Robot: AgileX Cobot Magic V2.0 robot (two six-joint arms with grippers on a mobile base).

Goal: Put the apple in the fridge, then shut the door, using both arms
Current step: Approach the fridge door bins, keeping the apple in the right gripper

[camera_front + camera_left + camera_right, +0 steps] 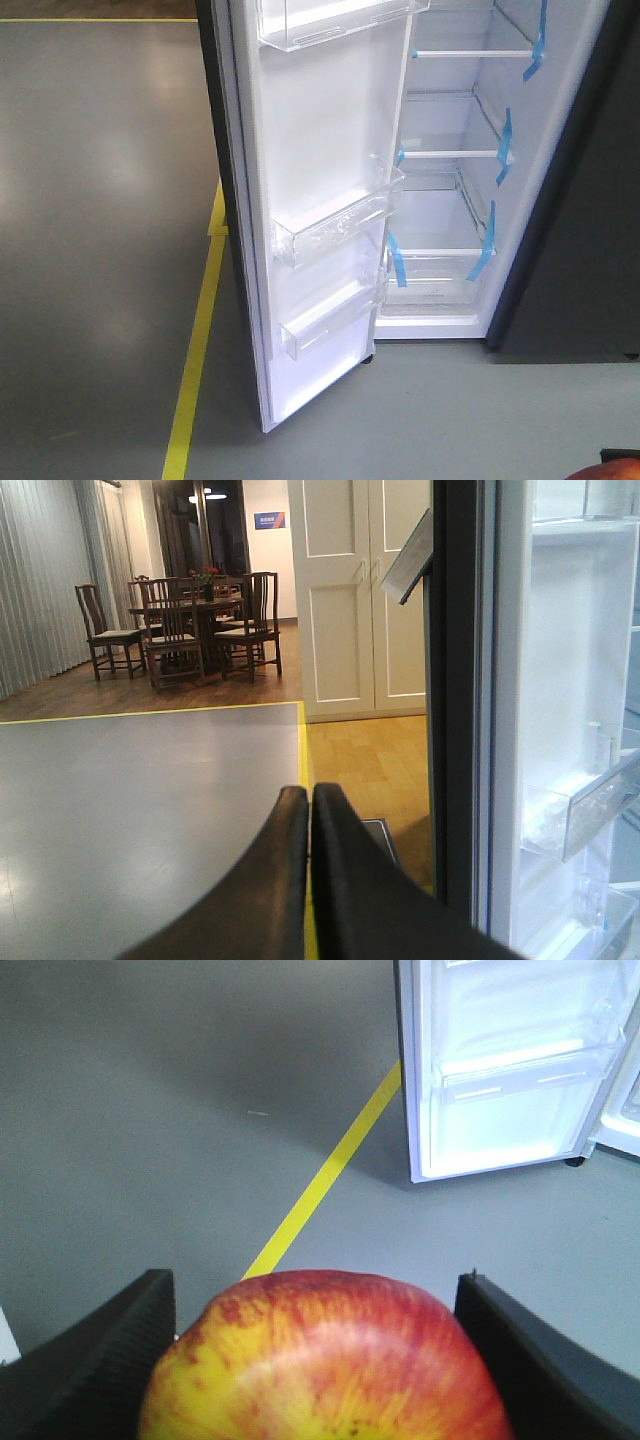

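Straight ahead in the front view, we see the fridge [450,200] open. The door [320,250] is swung out at 9 o'clock of the shelves, and a red sliver of the apple [605,470] shows at 5 o'clock. From the left wrist, the left gripper [308,795] has its fingers pressed together, empty, with the door's dark edge at 3 o'clock. From the right wrist, the right gripper [315,1282] has its fingers clamped on the apple's flanks above the grey floor [150,1110].
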